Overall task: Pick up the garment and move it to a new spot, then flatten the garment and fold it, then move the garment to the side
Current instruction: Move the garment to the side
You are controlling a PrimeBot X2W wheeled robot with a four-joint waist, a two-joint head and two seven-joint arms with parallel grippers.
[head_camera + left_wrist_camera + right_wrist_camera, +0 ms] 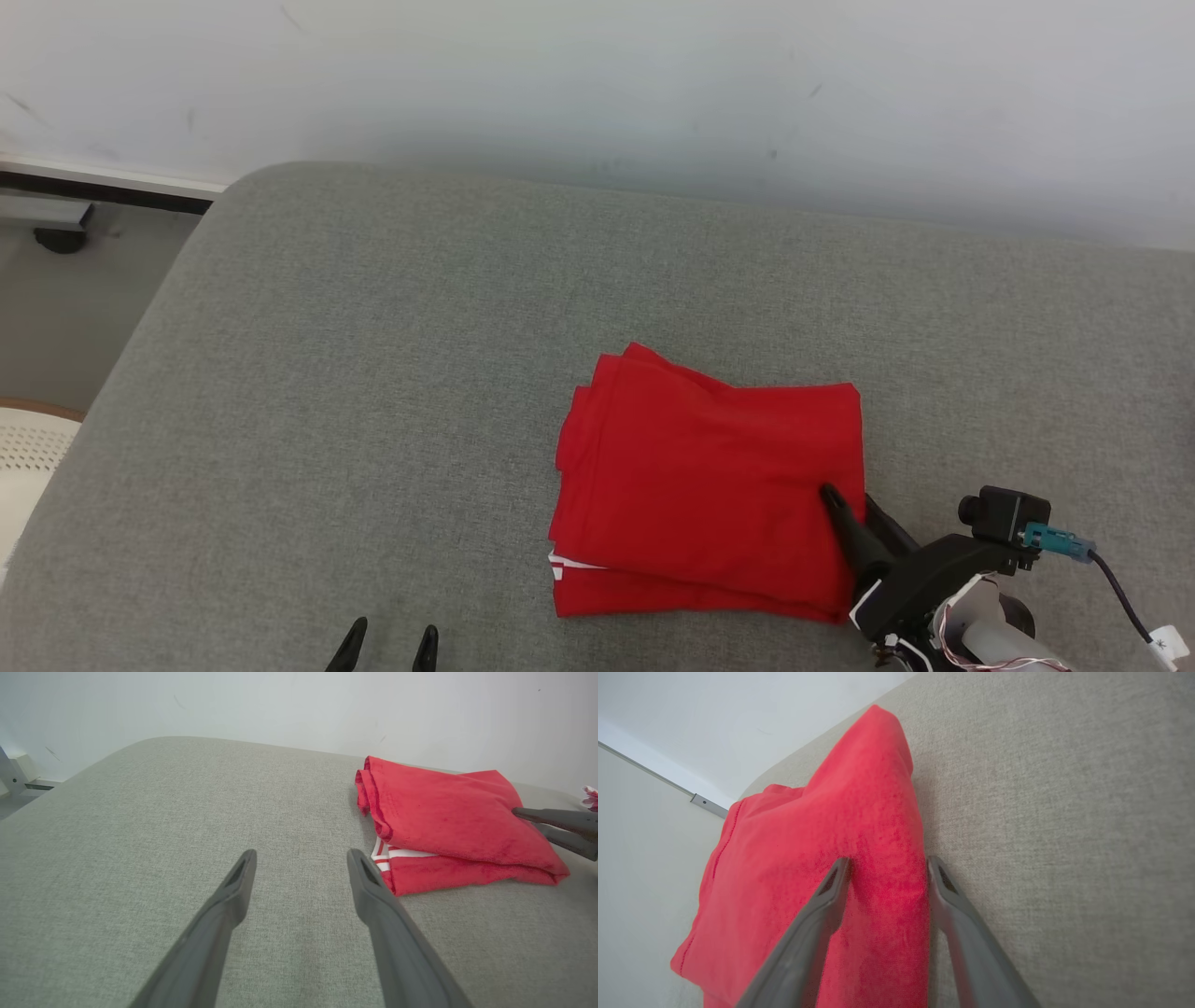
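Note:
The red garment [709, 485] lies folded in a thick rectangle on the grey couch-like surface [373, 392], a white stripe showing at its lower left corner. My right gripper [850, 499] straddles its right edge: one finger rests on top of the cloth, the other runs along the side against the cushion. In the right wrist view the garment [808, 858] bulges between the parted fingers of that gripper [889, 863]. My left gripper [390, 639] stands open over bare cushion, left of the garment [448, 821]. The left gripper [301, 856] holds nothing, and the right gripper [525, 818] shows at the cloth's right edge.
A white wall [597, 84] runs behind the surface. The cushion's rounded left edge drops to the floor [65, 317], where a white perforated object [23, 457] stands. Bare cushion stretches left of and behind the garment.

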